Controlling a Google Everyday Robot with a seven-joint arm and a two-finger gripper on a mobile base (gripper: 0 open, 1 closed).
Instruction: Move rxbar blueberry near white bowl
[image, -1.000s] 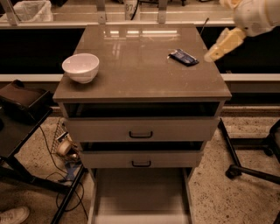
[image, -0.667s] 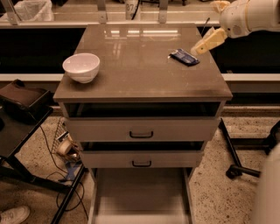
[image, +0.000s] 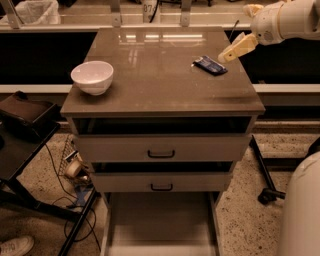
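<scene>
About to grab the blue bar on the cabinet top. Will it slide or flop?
The rxbar blueberry lies flat and thin, so it is probably light and won't roll or tip. The cabinet top looks glossy, so a nudge from the gripper, hovering at the bar's right end, would likely slide it. Its wrapper may crinkle under a pinch.

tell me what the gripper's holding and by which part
Nothing. The gripper sits just right of the rxbar blueberry, which lies flat on the cabinet top.
</scene>
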